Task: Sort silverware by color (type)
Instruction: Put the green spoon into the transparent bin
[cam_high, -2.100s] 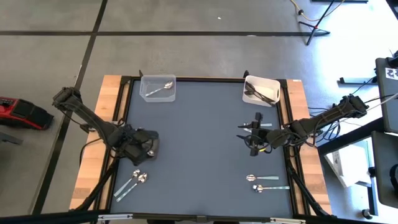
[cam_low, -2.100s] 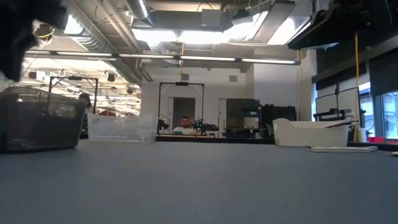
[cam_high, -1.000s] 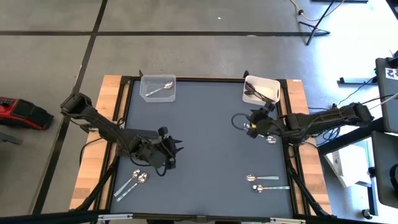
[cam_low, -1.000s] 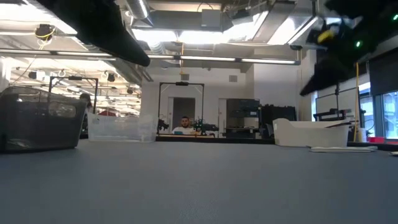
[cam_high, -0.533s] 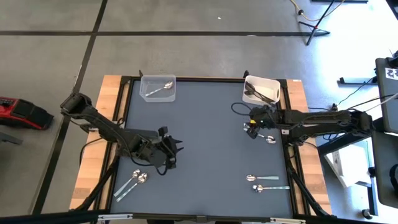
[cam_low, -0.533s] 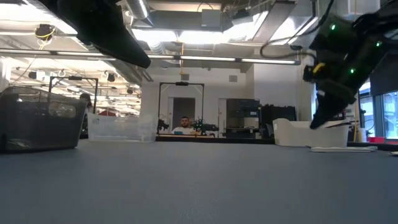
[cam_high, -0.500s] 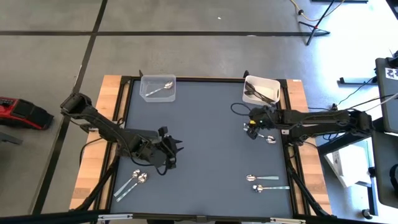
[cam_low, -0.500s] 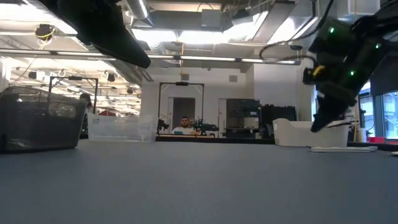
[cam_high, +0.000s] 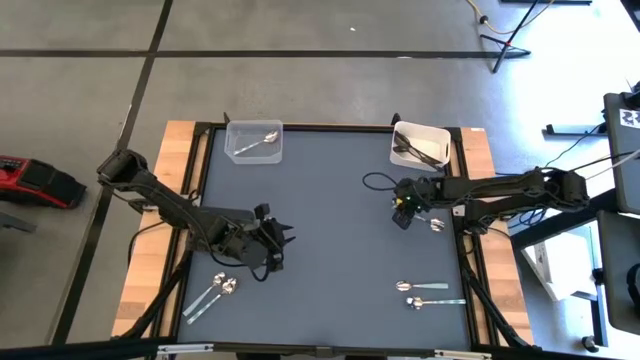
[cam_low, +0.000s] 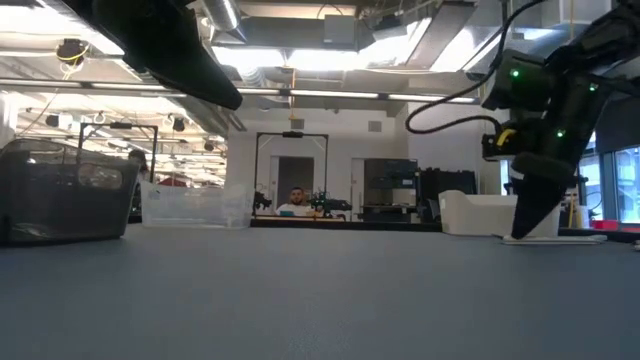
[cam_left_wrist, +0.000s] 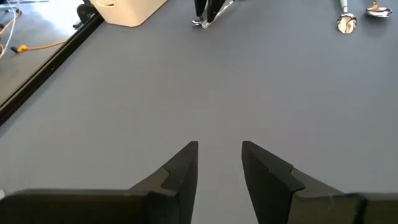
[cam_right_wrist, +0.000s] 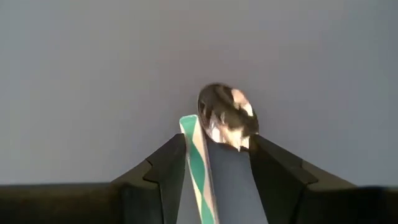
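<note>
Your right gripper (cam_high: 403, 213) sits low over the counter (cam_high: 330, 230) at centre right of the high view, its jaws set narrow around a shiny spoon (cam_right_wrist: 227, 120) whose bowl pokes out past the fingertips in the right wrist view. I cannot tell whether they have bitten yet. A thin, flat handle may slip or pivot as you lift, and if the jaws meet the counter first the spoon could skid away toward the second shiny spoon (cam_high: 436, 224) just beside it. This one is light silver, yet the nearest bin is the white bin (cam_high: 420, 145) at upper right, which holds dark pieces; dropping it there would spoil the sort. The clear bin (cam_high: 253, 139) at upper left holds a silver spoon and looks the right target, so carrying it crosses toward the left gripper (cam_high: 274, 246), hovering with jaws partly open above the spoon pair (cam_high: 216, 291) at lower left. Two more spoons (cam_high: 428, 293) wait at lower right.
</note>
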